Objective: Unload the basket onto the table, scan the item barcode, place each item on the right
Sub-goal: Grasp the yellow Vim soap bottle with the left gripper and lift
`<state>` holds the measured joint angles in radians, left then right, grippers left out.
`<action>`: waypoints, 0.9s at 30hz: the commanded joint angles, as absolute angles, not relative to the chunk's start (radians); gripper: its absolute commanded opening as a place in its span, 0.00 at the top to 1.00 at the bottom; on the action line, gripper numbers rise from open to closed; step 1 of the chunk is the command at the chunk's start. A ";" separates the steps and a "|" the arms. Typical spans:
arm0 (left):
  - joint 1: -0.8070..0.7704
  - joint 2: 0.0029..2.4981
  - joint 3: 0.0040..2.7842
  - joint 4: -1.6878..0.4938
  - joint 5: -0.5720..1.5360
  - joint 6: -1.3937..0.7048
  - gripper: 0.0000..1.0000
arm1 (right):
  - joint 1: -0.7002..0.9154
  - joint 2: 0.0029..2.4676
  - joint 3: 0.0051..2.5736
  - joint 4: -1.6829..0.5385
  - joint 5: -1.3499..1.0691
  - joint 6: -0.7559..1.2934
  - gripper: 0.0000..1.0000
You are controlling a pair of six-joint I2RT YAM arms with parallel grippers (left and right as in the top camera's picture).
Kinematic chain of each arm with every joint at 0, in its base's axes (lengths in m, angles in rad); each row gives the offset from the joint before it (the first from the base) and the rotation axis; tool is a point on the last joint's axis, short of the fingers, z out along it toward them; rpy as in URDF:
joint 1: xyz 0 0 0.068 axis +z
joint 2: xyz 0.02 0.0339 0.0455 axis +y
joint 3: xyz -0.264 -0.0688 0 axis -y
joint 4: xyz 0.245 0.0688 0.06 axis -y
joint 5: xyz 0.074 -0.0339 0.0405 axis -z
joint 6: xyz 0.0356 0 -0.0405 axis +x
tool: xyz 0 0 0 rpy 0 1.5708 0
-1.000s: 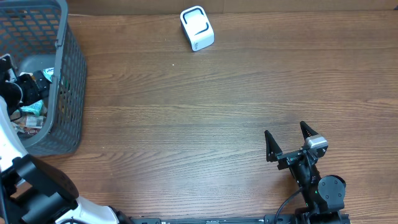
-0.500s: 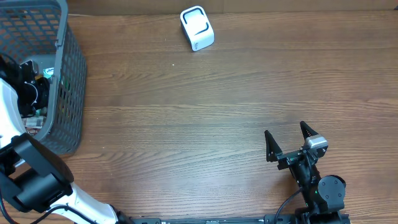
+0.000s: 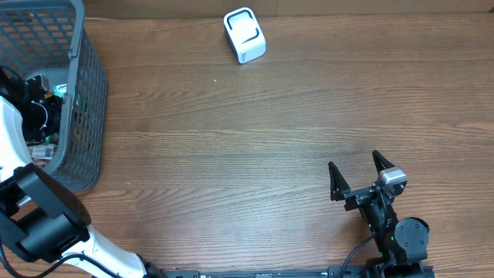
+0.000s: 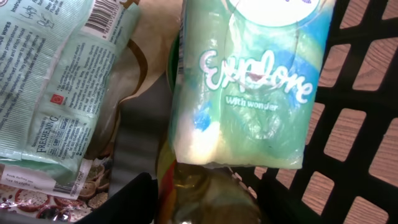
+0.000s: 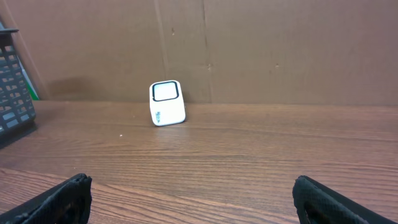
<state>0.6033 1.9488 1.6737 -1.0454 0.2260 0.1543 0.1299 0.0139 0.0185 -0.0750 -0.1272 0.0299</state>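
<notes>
Wooden table [image 3: 270, 116], brown cardboard wall [image 5: 280, 50]

Brown wood-grain table [image 3: 270, 131], grain running left to right. Standing directly on it at the far left: grey mesh basket [image 3: 91, 85], upright, cut off by the frame edge. Near the far edge, left of centre: small white scanner [image 3: 245, 35] with a dark-framed window, set slightly askew. Well apart from each other.
</notes>
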 commanded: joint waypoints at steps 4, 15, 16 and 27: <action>0.603 1.942 1.741 -1.069 0.147 0.080 0.63 | 0.128 0.003 0.008 -0.070 -0.133 0.028 0.00; 0.603 1.743 1.876 -1.058 0.146 -0.022 0.68 | 0.128 0.003 0.008 -0.071 -0.133 0.028 0.00; 0.603 1.723 1.886 -1.053 0.146 -0.030 0.68 | 0.128 0.003 0.008 -0.071 -0.133 0.028 0.00; 0.601 1.473 1.976 -0.970 0.213 -0.148 0.75 | 0.128 0.003 0.008 -0.071 -0.133 0.028 0.00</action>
<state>0.6018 1.5410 1.9350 -0.9916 0.1528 -0.0841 0.1299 0.0139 0.0185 -0.0753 -0.1276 0.0299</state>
